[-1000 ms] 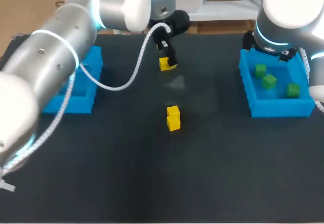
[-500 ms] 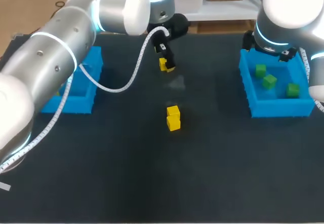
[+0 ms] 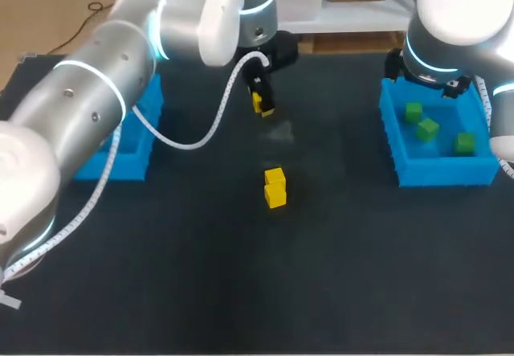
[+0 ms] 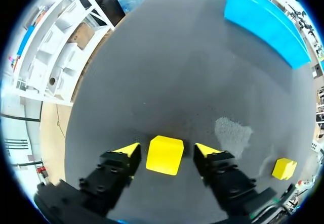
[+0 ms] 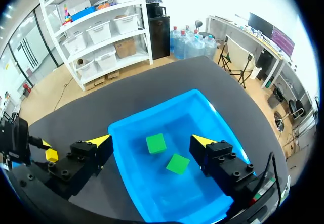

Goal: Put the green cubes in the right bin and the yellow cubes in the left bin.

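And the left jaws are closing around a yellow cube (image 4: 164,154), nearing two opposite flat faces, the cube still on the table (image 3: 201,292) toward its far side, well apart from the left bin (image 3: 132,163). It looks light, rigid and smooth-sided, so a square, centred pinch should hold, while an off-centre one could let it twist. The right jaws hang wide open and empty over the right bin (image 3: 442,171), green cubes (image 3: 426,129) inside
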Robot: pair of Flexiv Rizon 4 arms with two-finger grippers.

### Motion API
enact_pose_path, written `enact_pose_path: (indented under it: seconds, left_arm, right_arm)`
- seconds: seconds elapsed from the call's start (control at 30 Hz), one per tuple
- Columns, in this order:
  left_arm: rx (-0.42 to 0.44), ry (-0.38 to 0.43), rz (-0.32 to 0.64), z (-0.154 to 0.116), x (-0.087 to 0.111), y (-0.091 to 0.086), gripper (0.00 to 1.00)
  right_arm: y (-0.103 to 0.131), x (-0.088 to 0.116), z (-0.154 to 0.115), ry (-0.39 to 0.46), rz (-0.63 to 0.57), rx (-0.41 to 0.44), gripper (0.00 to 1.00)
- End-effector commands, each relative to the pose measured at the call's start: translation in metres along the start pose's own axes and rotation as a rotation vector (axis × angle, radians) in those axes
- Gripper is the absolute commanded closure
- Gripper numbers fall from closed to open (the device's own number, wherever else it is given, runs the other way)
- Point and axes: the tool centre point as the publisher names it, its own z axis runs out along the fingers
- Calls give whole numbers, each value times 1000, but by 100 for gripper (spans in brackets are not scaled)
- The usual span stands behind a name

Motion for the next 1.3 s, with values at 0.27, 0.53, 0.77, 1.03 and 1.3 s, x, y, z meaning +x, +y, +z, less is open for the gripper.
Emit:
enact_pose_path:
  seconds: [0.27,0.53,0.77,1.03,1.3]
  left_arm:
    - [33,110,-88,-28,1,13,100]
    - [-138,-30,-234,-118,46,27,100]
    - [-274,-55,-416,-188,132,34,100]
    - [-313,1,-629,-195,238,26,100]
    - [-278,53,-758,-174,293,5,100]
  right_arm:
    - [-1,1,0,-4,1,-1,0]
    - [-1,1,0,-4,1,-1,0]
    - [-1,1,0,-4,1,-1,0]
    - [-1,1,0,-4,1,-1,0]
    - [-1,1,0,-4,1,-1,0]
